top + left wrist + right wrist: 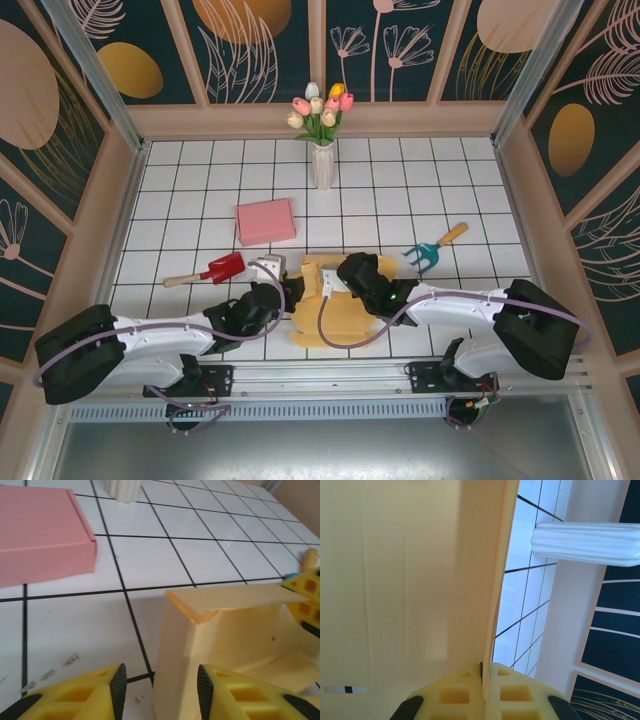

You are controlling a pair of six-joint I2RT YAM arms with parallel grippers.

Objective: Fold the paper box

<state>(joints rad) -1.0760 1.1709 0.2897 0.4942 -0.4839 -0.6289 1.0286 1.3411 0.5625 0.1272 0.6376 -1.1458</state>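
Yellow card forms the paper box, which sits on the tiled table near the front edge, between the 2 arms. Progress is judged partial: 1 side wall stands upright with a folded lip, but other flaps lie flat and the box is not yet closed. The left gripper sits low by that wall, fingers apart, holding nothing. The right gripper is reaching in level and pinches the edge of 1 raised panel.

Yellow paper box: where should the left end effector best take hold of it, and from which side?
Probably the upright wall facing the left end effector, approached from its near edge, one finger each side: it stands thin and vertical. The right end effector pinches another panel.
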